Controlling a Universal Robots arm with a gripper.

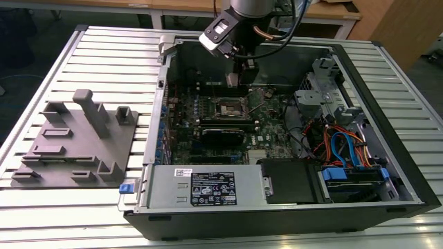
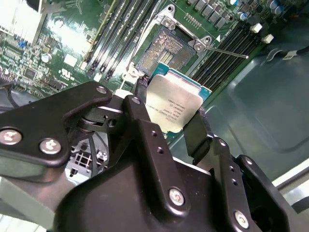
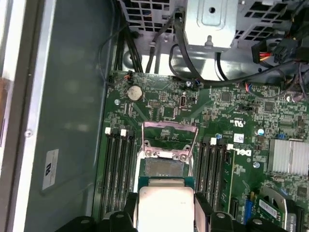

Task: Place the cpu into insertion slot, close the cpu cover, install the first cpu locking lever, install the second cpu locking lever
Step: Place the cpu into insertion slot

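Observation:
My gripper is shut on the cpu, a flat silver-topped square chip pinched by its edges between the black fingers. In the first wrist view the cpu hangs just short of the insertion slot, above the board. The insertion slot lies bare, its contact field showing. The cpu cover stands swung open on the far side of the slot. A thin locking lever sticks out unlatched beside the socket. In the exterior view the gripper hovers inside the case behind the insertion slot.
The open computer case lies on a slatted metal table. Memory slots flank the socket. A black card, cables and a drive cage crowd the exterior view's right. A grey fixture sits at its left.

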